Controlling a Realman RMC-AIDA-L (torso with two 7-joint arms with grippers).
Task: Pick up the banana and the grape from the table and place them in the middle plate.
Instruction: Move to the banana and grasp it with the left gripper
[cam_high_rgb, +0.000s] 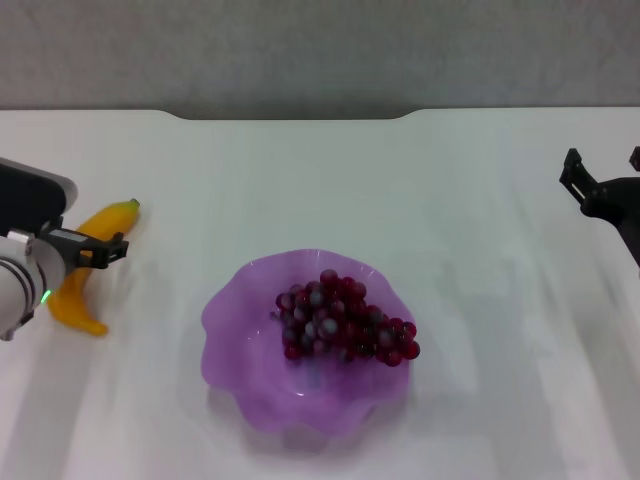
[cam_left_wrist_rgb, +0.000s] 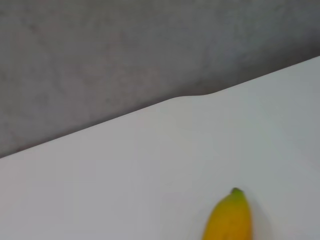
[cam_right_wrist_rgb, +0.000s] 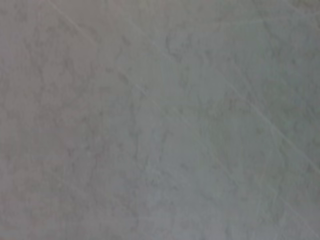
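Observation:
The yellow banana (cam_high_rgb: 112, 217) lies on the white table (cam_high_rgb: 450, 200) at the left, its dark-tipped end pointing away from me. My left gripper (cam_high_rgb: 100, 248) is over the banana's middle and hides part of it. The banana's tip also shows in the left wrist view (cam_left_wrist_rgb: 230, 217). The bunch of dark red-purple grapes (cam_high_rgb: 342, 322) lies inside the translucent purple plate (cam_high_rgb: 232, 340) at the centre front. My right gripper (cam_high_rgb: 603, 162) is open and empty, raised at the far right, well away from the plate.
The table's dark notched far edge (cam_high_rgb: 300, 115) runs along the back, and it shows in the left wrist view too (cam_left_wrist_rgb: 190, 97). The right wrist view shows only a plain grey surface.

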